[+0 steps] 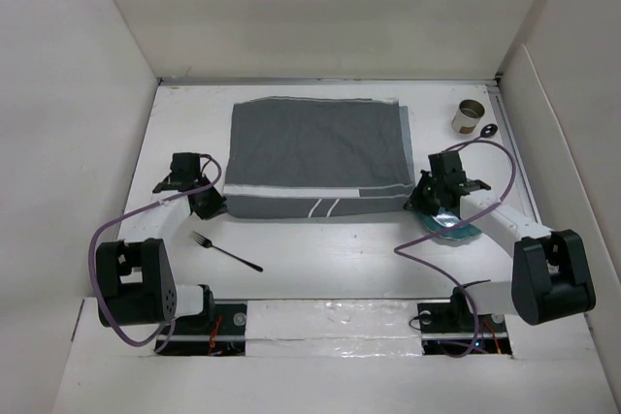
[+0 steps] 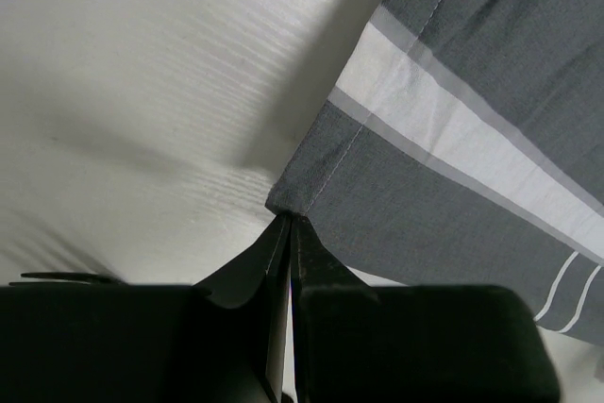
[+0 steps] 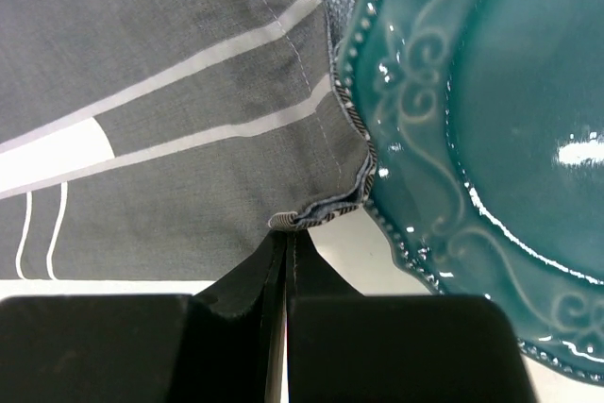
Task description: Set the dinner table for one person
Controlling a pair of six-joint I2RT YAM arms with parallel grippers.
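A dark grey cloth with pale stripes [image 1: 318, 157] lies flat on the white dinner table [image 1: 330, 259]. My left gripper [image 1: 215, 203] is shut on the cloth's near left corner; in the left wrist view the fingertips [image 2: 288, 219] pinch the corner of the cloth [image 2: 453, 167]. My right gripper [image 1: 419, 199] is shut on the near right corner; in the right wrist view the jaws [image 3: 286, 233] pinch the cloth's hem [image 3: 170, 92]. A teal plate [image 1: 456, 232] lies right beside that corner, partly under the right arm, and the cloth edge touches its rim [image 3: 491, 110].
A black fork [image 1: 225, 251] lies on the table near the left arm. A tan cup [image 1: 469, 117] stands upright at the far right with a dark spoon [image 1: 487, 130] beside it. White walls enclose the table on three sides.
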